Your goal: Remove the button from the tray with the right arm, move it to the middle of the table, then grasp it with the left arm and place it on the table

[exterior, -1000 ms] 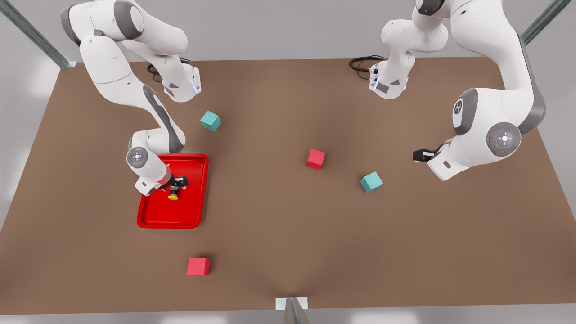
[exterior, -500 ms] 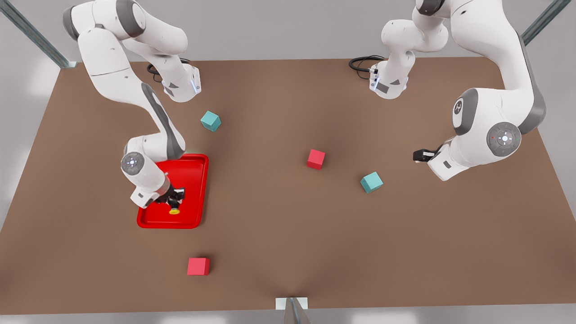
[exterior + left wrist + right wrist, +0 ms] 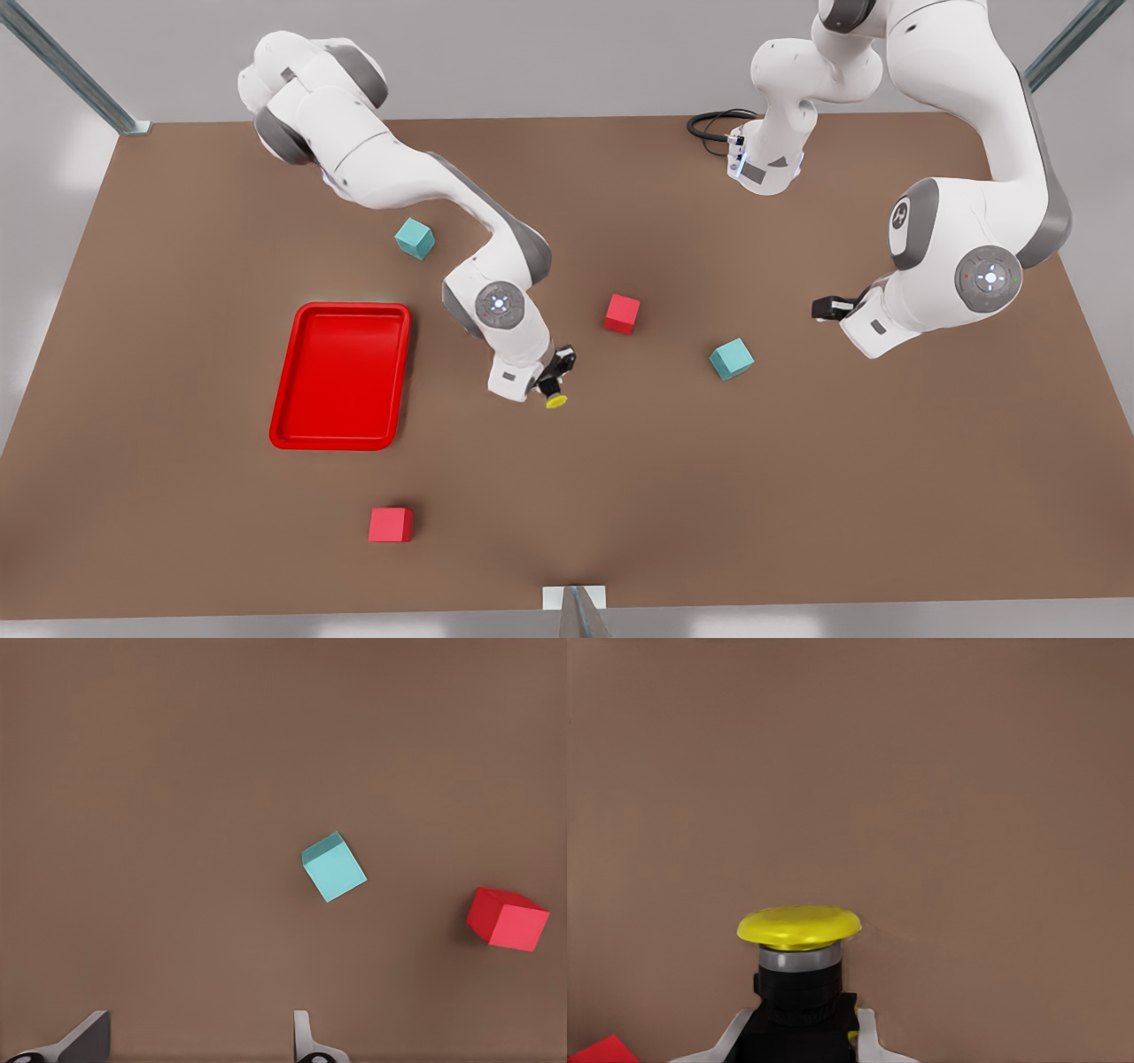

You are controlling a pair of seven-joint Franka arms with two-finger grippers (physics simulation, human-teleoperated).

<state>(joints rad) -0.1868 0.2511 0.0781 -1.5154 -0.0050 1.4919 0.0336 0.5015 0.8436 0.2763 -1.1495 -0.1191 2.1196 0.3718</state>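
A matte brown table [image 3: 620,496] is spreading across the scene under a pale grey backdrop, with metal frame posts showing at its corners. The red tray [image 3: 342,376] is lying flat toward the front view's left, well apart from the button.

The right arm [image 3: 416,190] is reaching in from the front view's upper left and bending down over the middle of the table. Its right gripper [image 3: 555,379] is clamping the button [image 3: 555,395] by the grey-and-black body, and the yellow cap is sticking out just past the fingertips, pointing toward the near edge of the table. In the right wrist view the button [image 3: 799,961] is sitting squarely between the two pale fingers [image 3: 868,1036], which are pressing against either side of its dark body while the round cap is standing clear beyond them over bare tabletop.

A red cube [image 3: 622,313] is resting just to the front view's right of this gripper. A teal cube [image 3: 732,358] is lying farther right, another teal cube [image 3: 415,237] is sitting beside the right arm's forearm, and a second red cube [image 3: 391,524] is lying near the front edge.

The left arm [image 3: 966,257] is waiting at the front view's right, its left gripper [image 3: 831,307] hanging above the table with the fingers [image 3: 310,1041] spread wide and holding nothing.
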